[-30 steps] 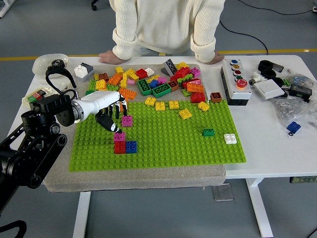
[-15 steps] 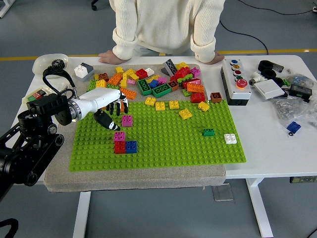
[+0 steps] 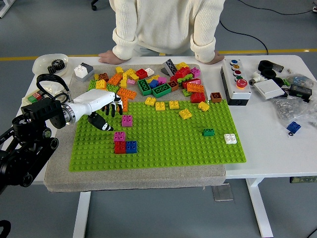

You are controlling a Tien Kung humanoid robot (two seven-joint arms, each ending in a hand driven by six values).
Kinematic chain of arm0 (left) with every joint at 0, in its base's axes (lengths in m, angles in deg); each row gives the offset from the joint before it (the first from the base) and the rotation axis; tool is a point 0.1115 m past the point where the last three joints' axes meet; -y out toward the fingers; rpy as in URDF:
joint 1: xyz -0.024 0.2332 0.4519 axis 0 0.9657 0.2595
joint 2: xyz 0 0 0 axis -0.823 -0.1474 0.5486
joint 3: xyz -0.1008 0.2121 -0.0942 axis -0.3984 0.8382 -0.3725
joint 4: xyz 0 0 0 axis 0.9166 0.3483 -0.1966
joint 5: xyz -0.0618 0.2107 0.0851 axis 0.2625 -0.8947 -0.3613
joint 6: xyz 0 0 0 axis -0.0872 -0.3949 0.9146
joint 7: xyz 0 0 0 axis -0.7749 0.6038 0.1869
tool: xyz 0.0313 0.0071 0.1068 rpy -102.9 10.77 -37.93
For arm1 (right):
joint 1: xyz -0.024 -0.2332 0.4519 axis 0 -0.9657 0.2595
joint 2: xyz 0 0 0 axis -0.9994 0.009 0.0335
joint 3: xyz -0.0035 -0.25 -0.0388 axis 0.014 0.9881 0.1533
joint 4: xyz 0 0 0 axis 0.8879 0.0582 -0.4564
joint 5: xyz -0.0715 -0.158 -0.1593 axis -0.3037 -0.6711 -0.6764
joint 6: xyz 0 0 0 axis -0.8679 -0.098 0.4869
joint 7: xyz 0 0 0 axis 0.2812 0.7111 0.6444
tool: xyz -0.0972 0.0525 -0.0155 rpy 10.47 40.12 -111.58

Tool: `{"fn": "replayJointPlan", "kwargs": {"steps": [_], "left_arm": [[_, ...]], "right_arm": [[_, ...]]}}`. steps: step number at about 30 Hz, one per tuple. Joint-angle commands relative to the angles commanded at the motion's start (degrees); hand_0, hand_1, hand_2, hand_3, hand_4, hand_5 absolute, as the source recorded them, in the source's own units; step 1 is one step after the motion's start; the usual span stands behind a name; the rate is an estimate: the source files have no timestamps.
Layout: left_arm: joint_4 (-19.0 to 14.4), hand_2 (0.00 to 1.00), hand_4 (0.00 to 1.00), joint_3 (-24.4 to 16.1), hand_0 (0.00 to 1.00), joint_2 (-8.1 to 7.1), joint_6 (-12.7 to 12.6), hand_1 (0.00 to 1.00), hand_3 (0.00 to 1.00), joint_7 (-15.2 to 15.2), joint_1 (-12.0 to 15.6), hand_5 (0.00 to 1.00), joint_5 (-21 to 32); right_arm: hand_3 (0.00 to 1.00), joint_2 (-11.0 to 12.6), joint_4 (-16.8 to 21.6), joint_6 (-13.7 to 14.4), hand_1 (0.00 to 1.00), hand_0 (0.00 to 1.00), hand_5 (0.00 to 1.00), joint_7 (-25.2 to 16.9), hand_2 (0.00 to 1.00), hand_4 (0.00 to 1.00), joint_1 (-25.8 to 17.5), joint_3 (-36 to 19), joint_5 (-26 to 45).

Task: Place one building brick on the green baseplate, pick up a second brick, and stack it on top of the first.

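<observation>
Hovering over the left part of the green baseplate [image 3: 163, 136], the left hand [image 3: 101, 106], white-shelled with dark fingertips, fingers loosely spread and drooping, grasping nothing. Sitting just below and to the right of the fingertips, a pink brick right behind a red brick [image 3: 119, 142], with a blue brick [image 3: 131, 146] pressed against the red one's right side, all clear of the hand. Resting just right of the fingertips, on the plate, a lone magenta brick [image 3: 127, 120], apart from the fingers. Lying beyond the hand, toward the far side and to the right, a loose pile of mixed bricks [image 3: 153, 82] spilling across the plate's far edge. Sitting well to the right of the hand, on the plate, a small green brick [image 3: 208, 132] and a white brick [image 3: 230, 138]. Leaning on the table [image 3: 267, 144] at the far edge, beyond the pile, a person's two hands [image 3: 108, 54], palms flat, in a cream sweater.
</observation>
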Motion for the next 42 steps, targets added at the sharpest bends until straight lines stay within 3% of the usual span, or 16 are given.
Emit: {"fn": "replayJointPlan", "kwargs": {"steps": [13, 25, 42], "left_arm": [[0.6, 0.434, 0.98, 1.2, 0.407, 0.6, -0.2, 0.379, 0.497, 0.2, 1.7, 0.002, 0.0], [0.5, 0.44, 0.986, -0.2, 0.416, 0.95, -1.5, 0.385, 0.497, -0.3, 1.0, 0.002, 0.0], [2.5, 0.439, 0.981, 1.0, 0.412, -0.16, -3.6, 0.383, 0.492, 0.6, 0.6, 0.002, 0.0]], "right_arm": [[0.594, 0.0, 0.0, 0.0, 0.642, 0.739, 0.416, 0.0, 0.714, 0.827, -0.1, 0.0, -0.2], [0.594, -0.1, 0.0, -0.1, 0.642, 0.74, 0.415, -0.1, 0.714, 0.828, -0.1, 0.3, -0.1], [0.594, -0.1, 0.0, 0.0, 0.642, 0.74, 0.415, -0.1, 0.714, 0.828, 0.0, 0.2, 0.1]]}}
